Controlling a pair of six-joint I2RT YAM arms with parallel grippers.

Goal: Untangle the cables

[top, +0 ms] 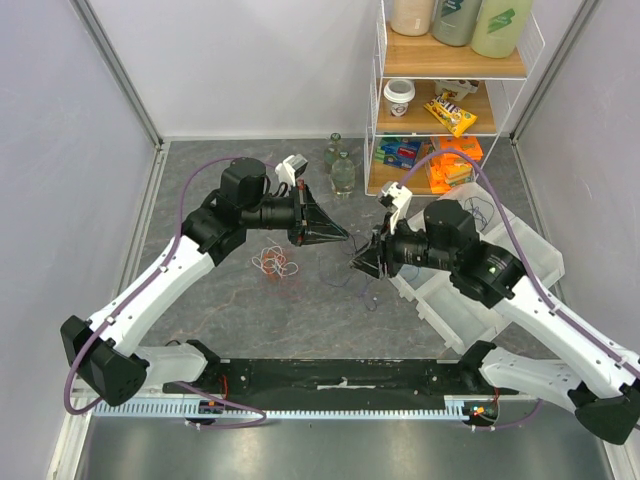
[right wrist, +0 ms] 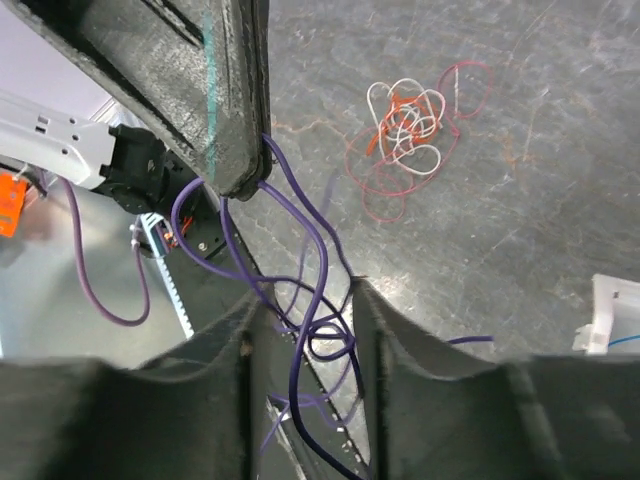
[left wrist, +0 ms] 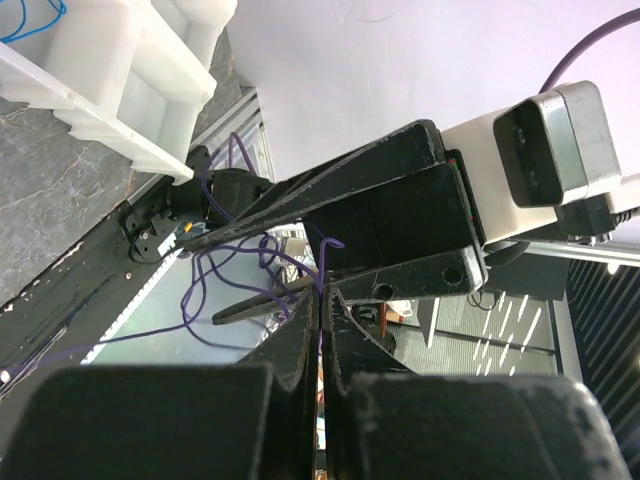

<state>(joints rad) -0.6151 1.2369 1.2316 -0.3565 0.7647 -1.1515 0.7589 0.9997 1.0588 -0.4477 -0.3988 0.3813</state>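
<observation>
The purple cable point(right wrist: 322, 250) is clenched in the left tool point(top: 345, 237), above the surface point(top: 250, 310). The right tool point(right wrist: 305, 340) is parted around its loops. One strand only should be pinched, then drawn gently rightward, clear of the red-white tangle point(top: 275, 263) below.

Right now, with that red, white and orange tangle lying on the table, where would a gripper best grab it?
Probably the red loop sticking out from the tangle, coming straight down from above: it lies flat on the table, apart from the knotted middle, with nothing over it.
</observation>
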